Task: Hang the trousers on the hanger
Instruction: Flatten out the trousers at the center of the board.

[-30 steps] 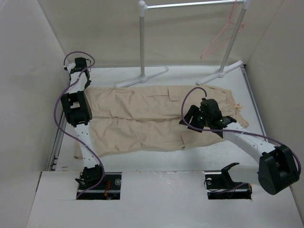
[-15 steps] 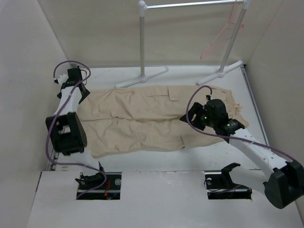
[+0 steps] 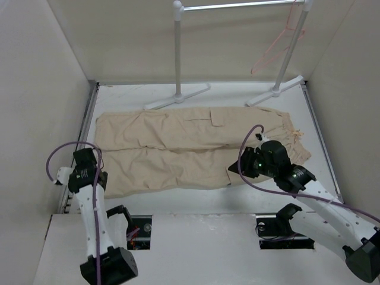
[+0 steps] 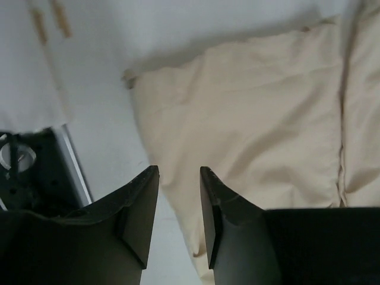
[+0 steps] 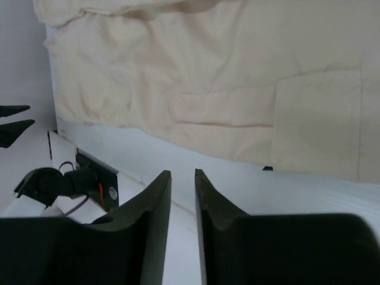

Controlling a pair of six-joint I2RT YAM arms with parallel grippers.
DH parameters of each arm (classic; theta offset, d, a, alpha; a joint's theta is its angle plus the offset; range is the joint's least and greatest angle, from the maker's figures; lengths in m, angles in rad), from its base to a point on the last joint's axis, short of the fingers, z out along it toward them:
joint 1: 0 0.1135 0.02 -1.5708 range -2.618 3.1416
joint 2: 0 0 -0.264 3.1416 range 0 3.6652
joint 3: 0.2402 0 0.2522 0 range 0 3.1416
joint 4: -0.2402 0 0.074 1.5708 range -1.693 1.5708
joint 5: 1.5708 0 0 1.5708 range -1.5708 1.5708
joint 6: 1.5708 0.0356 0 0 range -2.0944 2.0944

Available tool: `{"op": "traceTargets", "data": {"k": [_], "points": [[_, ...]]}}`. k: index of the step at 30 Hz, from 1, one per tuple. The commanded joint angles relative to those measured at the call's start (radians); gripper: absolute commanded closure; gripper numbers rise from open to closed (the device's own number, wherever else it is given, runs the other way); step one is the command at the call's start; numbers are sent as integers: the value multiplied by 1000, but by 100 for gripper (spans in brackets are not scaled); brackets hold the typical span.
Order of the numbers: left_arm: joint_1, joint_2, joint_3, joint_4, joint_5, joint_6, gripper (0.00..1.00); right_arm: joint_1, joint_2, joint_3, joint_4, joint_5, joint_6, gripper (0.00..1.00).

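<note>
Found trousers (image 3: pixel 190 148) spread flat on white table (image 3: pixel 237 95), one leg end just ahead of left gripper (image 4: pixel 178 172), a thigh pocket ahead and to the right of right gripper (image 5: pixel 182 173). Saw hanger (image 3: pixel 276 44) hung on rack (image 3: pixel 178 53), far beyond both, among pale walls. Left jaws stood narrowly parted over the cloth's edge, pinching nothing. Right jaws likewise stood a slit apart, short of the cloth, empty.

Matt cloth trousers (image 3: pixel 178 148), thin wire hanger (image 3: pixel 273 54), smooth white table (image 3: pixel 237 98)
</note>
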Motion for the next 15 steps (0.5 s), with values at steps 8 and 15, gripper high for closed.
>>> {"op": "traceTargets", "data": {"k": [8,15], "points": [[55,-118,-63,-225,51,-176,49,-25,-115,2,-101,5,-11,43],[60,-98,-183,-115,94,-282,48,-39,-78,43,-100,-12,-23,39]]}}
